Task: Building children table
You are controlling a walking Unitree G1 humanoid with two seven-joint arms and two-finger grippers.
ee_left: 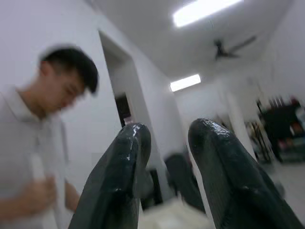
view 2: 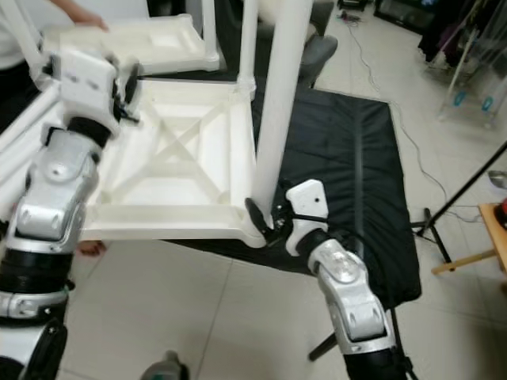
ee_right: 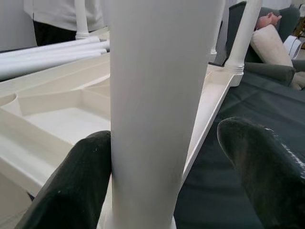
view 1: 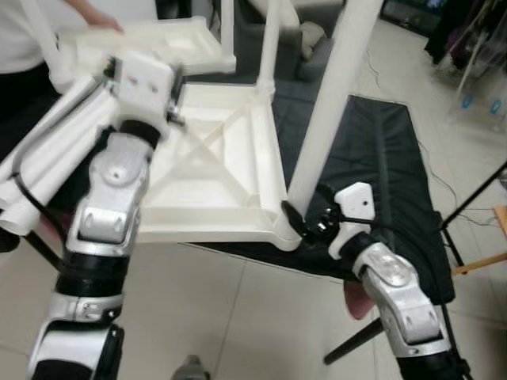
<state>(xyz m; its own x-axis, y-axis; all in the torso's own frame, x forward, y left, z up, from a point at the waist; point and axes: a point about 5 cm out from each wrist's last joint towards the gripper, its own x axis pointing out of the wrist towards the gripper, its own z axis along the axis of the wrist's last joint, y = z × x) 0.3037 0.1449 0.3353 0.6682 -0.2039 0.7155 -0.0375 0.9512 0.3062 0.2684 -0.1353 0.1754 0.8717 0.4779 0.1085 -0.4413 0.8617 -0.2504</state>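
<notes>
While the left gripper [ee_left: 164, 176] is moving fast, open, upper left, the right gripper [view 1: 295, 223] is straddling, unclamped, the upright table leg [view 1: 331, 99] at centre.

I read no text, labels, brands or numbers anywhere; all the white plastic parts I see look unmarked.

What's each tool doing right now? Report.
Left tool: open, empty, raised.
Right tool: open around the white table leg, one finger touching it.
</notes>
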